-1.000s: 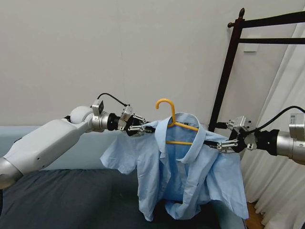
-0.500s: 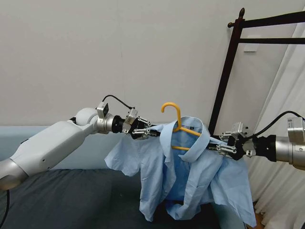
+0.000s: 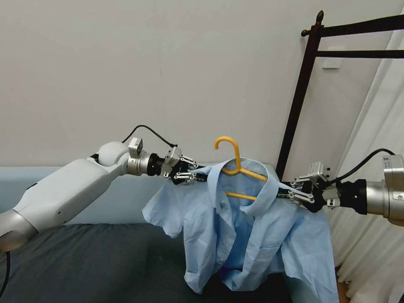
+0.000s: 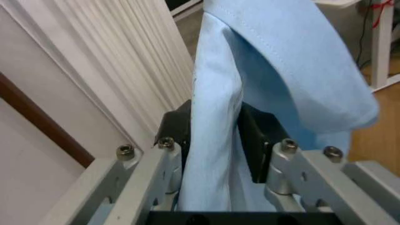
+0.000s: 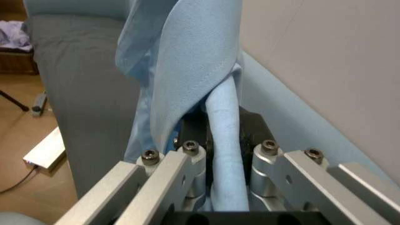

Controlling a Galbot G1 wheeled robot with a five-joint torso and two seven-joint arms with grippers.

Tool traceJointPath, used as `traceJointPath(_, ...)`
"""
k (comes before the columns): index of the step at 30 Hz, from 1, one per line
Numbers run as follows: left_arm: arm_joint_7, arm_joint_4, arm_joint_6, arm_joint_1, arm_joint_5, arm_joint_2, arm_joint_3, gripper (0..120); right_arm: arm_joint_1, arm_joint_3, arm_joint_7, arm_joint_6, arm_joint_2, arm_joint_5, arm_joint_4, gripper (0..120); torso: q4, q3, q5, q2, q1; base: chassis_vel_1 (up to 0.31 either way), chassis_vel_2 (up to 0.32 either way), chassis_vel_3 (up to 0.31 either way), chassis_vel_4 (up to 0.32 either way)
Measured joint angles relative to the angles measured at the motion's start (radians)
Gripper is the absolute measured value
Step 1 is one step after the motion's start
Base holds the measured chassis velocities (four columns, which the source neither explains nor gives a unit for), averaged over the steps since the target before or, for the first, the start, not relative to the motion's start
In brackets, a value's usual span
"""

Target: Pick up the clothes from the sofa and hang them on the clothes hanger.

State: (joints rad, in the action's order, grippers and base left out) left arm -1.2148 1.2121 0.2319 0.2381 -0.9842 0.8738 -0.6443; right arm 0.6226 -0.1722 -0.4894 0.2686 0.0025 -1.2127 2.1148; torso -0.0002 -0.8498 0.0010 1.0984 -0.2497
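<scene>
The sofa [image 3: 76, 259] lies low, left of the rack [image 3: 297, 101], under the shirt [image 3: 252, 246], which you hold in the air just left of the rack's post on a tilted yellow hanger [image 3: 235, 165], its hook below the top bar. Your left gripper [image 3: 189, 177], on the shoulder farther from the rack, is opening, and your right gripper [image 3: 291, 194], nearest the post, is clamped on fabric. Pull unevenly or lose one pinch, and the hanger could slide out of the collar.

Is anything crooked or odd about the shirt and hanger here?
Yes: the yellow plastic hanger sits tilted inside the light blue shirt, dipping toward the right gripper, which holds lower than the left gripper.
</scene>
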Motion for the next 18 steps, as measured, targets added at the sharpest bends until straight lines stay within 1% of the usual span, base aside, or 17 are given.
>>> traceJointPath(3,0.03,-0.009,0.021,0.02,0.026,0.002,0.005,46,0.0,0.003,0.041,0.017,0.018,-0.029,0.008,7,0.0,0.0,0.0001,0.0,0.0,0.0,0.0,0.0,0.0)
traceJointPath(4,0.03,-0.009,0.021,0.02,0.026,0.002,0.005,46,0.0,0.003,0.041,0.017,0.018,-0.029,0.008,7,0.0,0.0,0.0001,0.0,0.0,0.0,0.0,0.0,0.0)
traceJointPath(5,0.04,-0.01,0.028,0.025,0.035,0.002,0.008,49,0.0,0.003,0.052,0.024,0.021,-0.039,0.012,7,0.0,0.0,0.0001,0.0,0.0,0.0,0.0,0.0,0.0)
traceJointPath(6,0.059,-0.013,0.044,0.034,0.05,0.004,0.011,56,-0.001,0.003,0.071,0.034,0.026,-0.055,0.019,7,0.0,0.0,0.0001,0.0,0.0,0.0,0.0,0.0,0.0)
traceJointPath(9,0.096,-0.018,0.081,0.05,0.087,0.006,0.014,68,-0.007,0.003,0.109,0.052,0.034,-0.09,0.029,7,-0.0001,0.0,0.0001,0.0,0.0,0.0,0.0,0.0,0.0)
traceJointPath(10,0.096,-0.018,0.081,0.05,0.087,0.006,0.014,68,-0.007,0.003,0.109,0.052,0.034,-0.09,0.029,7,-0.0001,0.0,0.0001,0.0,0.0,0.0,0.0,0.0,0.0)
traceJointPath(12,0.135,-0.019,0.108,0.052,0.106,0.004,0.02,78,-0.01,0.003,0.133,0.063,0.037,-0.106,0.032,7,-0.0001,0.0,0.0001,0.0,0.0,0.0,0.0,0.0,0.0)
traceJointPath(14,0.172,-0.02,0.128,0.05,0.122,0.001,0.032,86,-0.012,0.0,0.151,0.07,0.038,-0.12,0.03,7,-0.0001,0.0,0.0001,0.0,0.0,0.0,0.0,0.0,0.0)
traceJointPath(15,0.187,-0.02,0.137,0.047,0.132,-0.001,0.041,89,-0.014,-0.001,0.163,0.073,0.038,-0.128,0.029,7,0.0,0.0,0.0001,0.0,0.0,0.0,0.0,0.0,0.0)
traceJointPath(16,0.187,-0.02,0.137,0.047,0.132,-0.001,0.041,89,-0.014,-0.001,0.163,0.073,0.038,-0.128,0.029,7,0.0,0.0,0.0001,0.0,0.0,0.0,0.0,0.0,0.0)
traceJointPath(18,0.222,-0.021,0.168,0.037,0.178,-0.003,0.06,98,-0.019,-0.006,0.194,0.082,0.041,-0.146,0.027,7,0.0,0.0,0.0,0.0,0.0,0.0,0.0,0.0,0.0)
